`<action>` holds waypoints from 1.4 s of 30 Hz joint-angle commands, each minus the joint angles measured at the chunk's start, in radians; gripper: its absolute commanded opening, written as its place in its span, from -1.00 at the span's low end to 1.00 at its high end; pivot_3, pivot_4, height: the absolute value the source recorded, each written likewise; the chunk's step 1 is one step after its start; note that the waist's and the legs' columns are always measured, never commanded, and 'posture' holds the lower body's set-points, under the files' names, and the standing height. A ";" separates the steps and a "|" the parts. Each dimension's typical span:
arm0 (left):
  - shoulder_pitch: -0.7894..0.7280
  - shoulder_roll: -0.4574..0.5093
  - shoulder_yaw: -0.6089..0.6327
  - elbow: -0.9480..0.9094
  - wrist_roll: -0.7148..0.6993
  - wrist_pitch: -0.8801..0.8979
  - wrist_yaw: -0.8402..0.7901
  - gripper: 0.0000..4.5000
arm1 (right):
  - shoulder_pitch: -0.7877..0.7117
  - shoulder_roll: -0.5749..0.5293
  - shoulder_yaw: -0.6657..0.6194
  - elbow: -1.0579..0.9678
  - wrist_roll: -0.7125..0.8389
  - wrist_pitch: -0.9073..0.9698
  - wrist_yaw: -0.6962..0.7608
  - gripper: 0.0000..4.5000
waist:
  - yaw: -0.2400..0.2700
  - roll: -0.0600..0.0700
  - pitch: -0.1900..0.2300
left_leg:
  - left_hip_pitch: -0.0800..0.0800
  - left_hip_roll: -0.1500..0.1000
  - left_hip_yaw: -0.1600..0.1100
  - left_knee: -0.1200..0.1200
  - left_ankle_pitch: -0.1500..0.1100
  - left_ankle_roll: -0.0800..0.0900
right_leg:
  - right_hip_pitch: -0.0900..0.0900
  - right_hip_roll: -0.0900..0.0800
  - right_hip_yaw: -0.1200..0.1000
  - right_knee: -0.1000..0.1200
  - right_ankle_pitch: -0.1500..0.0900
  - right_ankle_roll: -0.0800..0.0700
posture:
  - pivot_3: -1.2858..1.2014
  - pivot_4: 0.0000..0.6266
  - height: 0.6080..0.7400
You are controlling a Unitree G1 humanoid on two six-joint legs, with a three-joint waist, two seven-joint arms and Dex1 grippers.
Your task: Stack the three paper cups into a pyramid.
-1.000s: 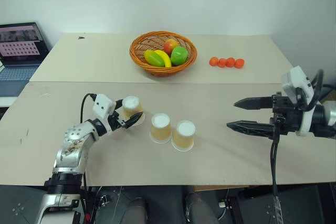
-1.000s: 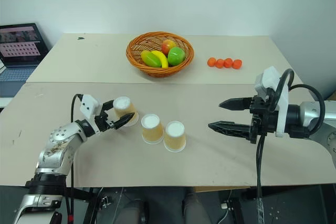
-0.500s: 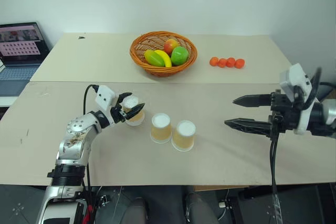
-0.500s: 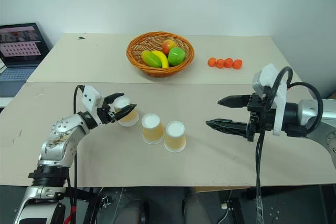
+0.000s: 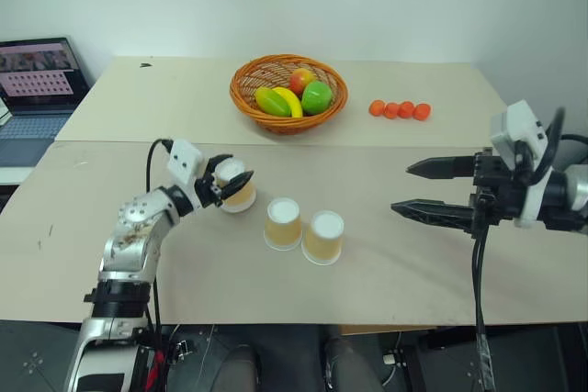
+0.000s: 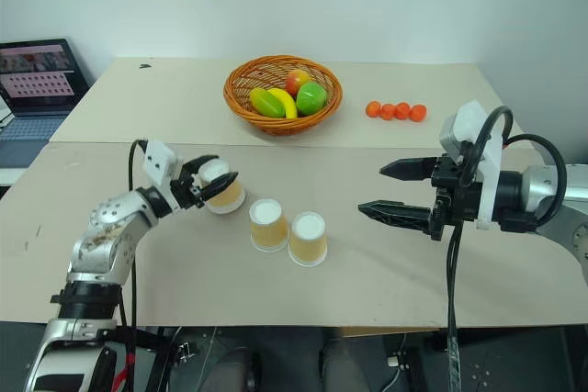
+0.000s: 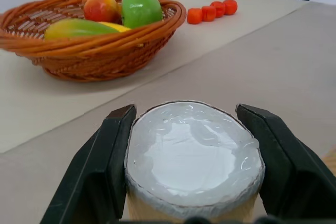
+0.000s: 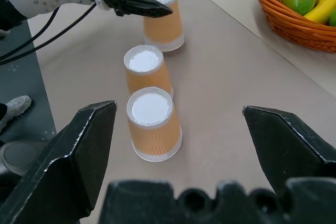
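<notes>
Beige tabletop (image 5: 386, 282) carries a wicker basket (image 5: 288, 94) near its far edge. From the head views, the left gripper (image 5: 227, 186) is clamped on one upside-down paper cup (image 5: 236, 188) toward the left edge; two other cups (image 5: 283, 222) (image 5: 322, 236) stand touching, mid-table near the front edge. Left wrist view: black fingers (image 7: 107, 156) press both sides of the cup's white base. Right wrist view: the right gripper (image 8: 181, 145) gapes wide, holding nothing, facing the cups.

Pale orange paper cups (image 8: 154, 127) with white bases, orange-brown wicker basket (image 5: 288, 119), beige table (image 5: 386, 172)
</notes>
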 commanded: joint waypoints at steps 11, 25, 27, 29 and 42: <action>-0.280 0.121 -0.103 -0.150 -0.210 0.306 -0.299 0.19 | 0.153 -0.011 -0.115 -0.115 0.065 0.026 -0.075 1.00 | 0.001 0.000 0.000 | 0.000 0.000 0.000 0.000 0.000 0.000 | 0.000 0.000 0.000 0.000 -0.002 0.004 | 0.03 -0.52 0.91; -0.410 0.017 -0.193 -0.101 -0.236 0.326 -0.413 0.19 | 0.300 -0.002 -0.256 -0.201 0.123 0.032 -0.176 1.00 | 0.012 -0.001 0.000 | -0.001 0.000 0.000 0.000 0.000 0.000 | 0.000 0.001 0.001 -0.001 -0.002 0.004 | 0.03 -0.52 0.91; -0.412 0.001 -0.204 -0.107 -0.238 0.333 -0.423 0.19 | 0.318 -0.003 -0.274 -0.211 0.134 0.034 -0.194 1.00 | 0.013 -0.001 0.000 | 0.000 0.000 0.000 0.000 0.000 0.000 | 0.000 0.001 0.000 -0.001 -0.002 0.005 | 0.03 -0.52 0.91; -0.408 -0.003 -0.209 -0.108 -0.232 0.331 -0.430 0.19 | 0.334 -0.004 -0.292 -0.219 0.147 0.036 -0.207 1.00 | 0.012 -0.001 0.000 | 0.000 0.000 0.000 0.000 0.000 0.000 | 0.000 0.001 0.001 -0.001 -0.003 0.005 | 0.03 -0.52 0.91; -0.322 0.036 -0.287 -0.107 -0.112 0.216 -0.477 0.19 | 0.353 -0.017 -0.340 -0.224 0.199 0.025 -0.302 1.00 | 0.012 -0.001 0.000 | 0.000 0.000 0.000 0.000 0.000 0.000 | 0.001 0.001 0.001 -0.001 -0.003 0.005 | 0.03 -0.52 0.91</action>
